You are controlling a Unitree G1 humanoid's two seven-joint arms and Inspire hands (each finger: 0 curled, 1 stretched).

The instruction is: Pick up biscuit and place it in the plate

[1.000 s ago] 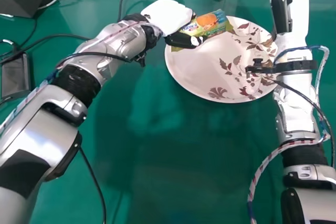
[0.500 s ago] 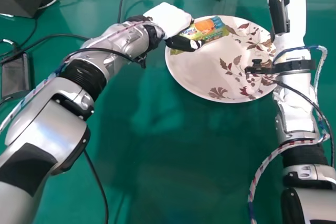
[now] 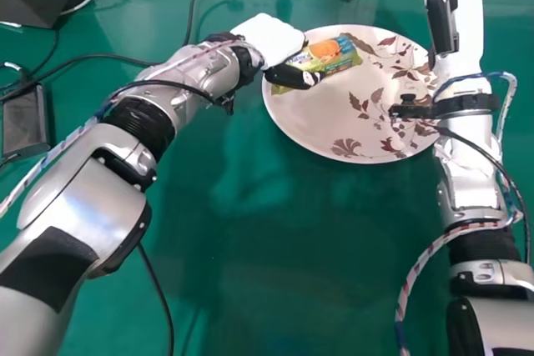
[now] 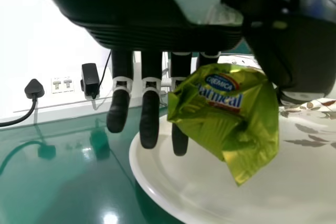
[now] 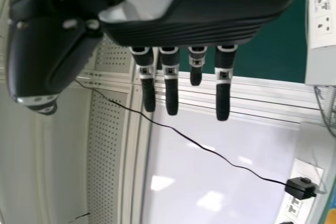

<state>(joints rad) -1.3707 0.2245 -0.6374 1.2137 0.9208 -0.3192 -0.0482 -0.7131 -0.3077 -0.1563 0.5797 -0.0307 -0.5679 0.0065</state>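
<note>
And here it is, the crinkled yellow-green foil biscuit packet with the orange patch point(image 3: 334, 56), pinched between my black thumb point(image 4: 299, 51) and the finger side of my white-backed left hand point(image 3: 269, 37). It juts out beyond the pinch, loose end dipping. The other dark fingers point(image 4: 149, 124) hang straight beside it, gripping nothing.

Now the change: over the last second packet and hand have slid together, a little nearer my body, and it looks like a lowering too. That takes the foil further in over the plate's floor, so carrying is about done, I'd say, and release comes next.

Right beneath my fingers, the big round white plate with brown-red leaf print point(image 3: 367, 139), its rim passing under the thumb. Is the foil touching it? From here I can't tell. The move now: down a touch, then spread thumb from fingers. Let go too near that rim and the packet could tip outward, or the foil might cling to a fingertip.

Further out, across the plate, my right hand point(image 5: 184, 24) waits with fingers straight and nothing held. Under it all, the glossy green tabletop point(image 3: 250, 248).
</note>
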